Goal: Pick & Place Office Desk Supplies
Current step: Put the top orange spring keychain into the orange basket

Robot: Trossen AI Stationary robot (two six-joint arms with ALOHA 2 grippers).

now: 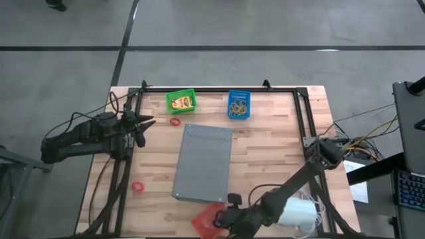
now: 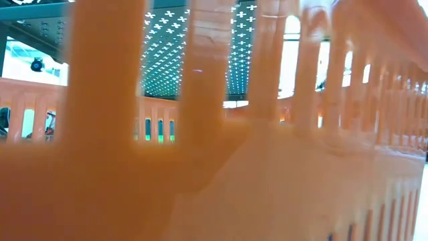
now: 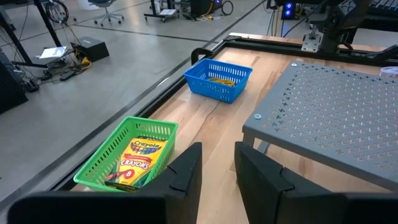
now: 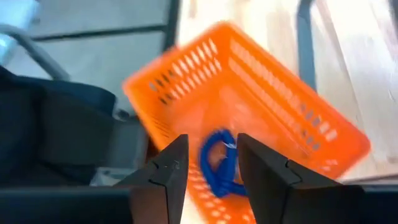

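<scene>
My right gripper (image 4: 208,165) hangs over the orange basket (image 4: 280,118) at the bench's (image 1: 265,143) near edge, jaws parted and empty; a blue ring (image 4: 219,163) lies in the basket, I think, though the view is blurred. My left gripper (image 3: 217,171) waits at the far left, fingers apart, near the green basket (image 3: 102,165) holding a crayon box (image 3: 140,158).

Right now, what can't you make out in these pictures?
- Low view: orange basket wall fills the picture, hiding the table.
- High view: blue basket contents too small; orange basket partly under the right pincer.
- Right wrist view: blue ring blurred, partly behind the fingers.
</scene>
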